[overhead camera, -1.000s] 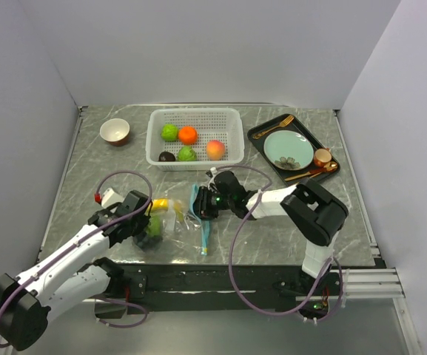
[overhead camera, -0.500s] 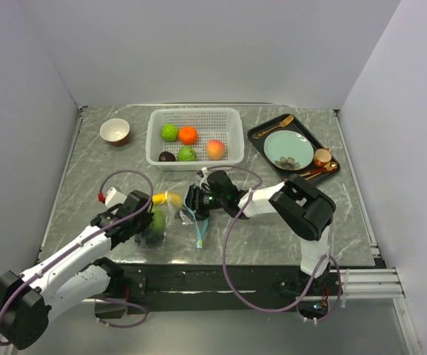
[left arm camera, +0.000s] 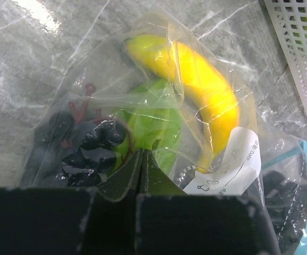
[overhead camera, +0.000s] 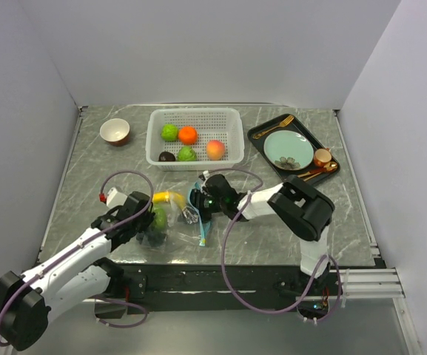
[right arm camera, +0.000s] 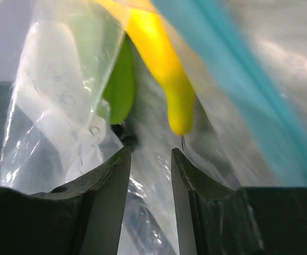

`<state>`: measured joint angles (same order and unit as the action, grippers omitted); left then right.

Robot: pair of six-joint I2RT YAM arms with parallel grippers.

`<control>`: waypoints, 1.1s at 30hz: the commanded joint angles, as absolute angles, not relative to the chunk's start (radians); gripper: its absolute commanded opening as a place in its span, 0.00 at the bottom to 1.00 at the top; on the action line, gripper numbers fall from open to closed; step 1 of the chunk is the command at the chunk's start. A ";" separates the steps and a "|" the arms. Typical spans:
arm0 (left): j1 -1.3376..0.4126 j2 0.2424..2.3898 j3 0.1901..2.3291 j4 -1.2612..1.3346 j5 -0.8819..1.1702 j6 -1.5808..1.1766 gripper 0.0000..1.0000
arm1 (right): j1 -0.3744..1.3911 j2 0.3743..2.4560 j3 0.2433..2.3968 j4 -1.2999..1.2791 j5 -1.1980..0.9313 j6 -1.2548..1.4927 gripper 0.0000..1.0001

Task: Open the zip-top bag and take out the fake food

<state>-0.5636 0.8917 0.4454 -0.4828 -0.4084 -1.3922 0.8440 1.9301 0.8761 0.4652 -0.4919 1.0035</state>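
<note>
Our right claw (right arm camera: 150,178) is spread. Its two fingers stand a narrow gap apart with nothing gripped between them. It sits in the mouth of the zip-top bag (overhead camera: 170,218), and the tip of the banana (right arm camera: 164,79) hangs just ahead of that gap with a green fruit (right arm camera: 120,85) beside it. The teal zip strip (right arm camera: 238,79) sweeps past on one side, so we judge the bag open and the first piece about to be grasped.

Our left claw (left arm camera: 141,164) is pressed together on a fold of the clear film at the opposite end, close to the grapes (left arm camera: 89,151). The bag lies on the desk (overhead camera: 354,214) between the two arms, just in front of the white basket (overhead camera: 194,111). Several pieces of fake food already lie in the basket.

We see three ways this could go wrong:
- **Catching film:** Crinkled film crowds the right fingers, so closing now could catch plastic along with the banana, or plastic alone.
- **Banana slipping:** The banana tip is smooth and tapered, and a pinch that far out may squeeze it back into the bag.
- **Bag dragging:** Our left hold is only a thin fold. If it slips while we pull, the whole bag would drag toward the right arm and the fruit would stay inside.

The grapes and green fruit sit deepest, beside the left claw. We expect them to be the harder reach.
</note>
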 commanded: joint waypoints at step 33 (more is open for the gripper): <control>-0.558 0.856 0.385 -0.558 -0.373 -1.328 0.01 | 0.907 1.977 1.083 0.172 -0.143 0.793 0.46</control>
<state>-0.5632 0.8486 0.4240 -0.4881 -0.4042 -1.3617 0.8951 1.9358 1.0409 0.2123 -0.1871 0.8021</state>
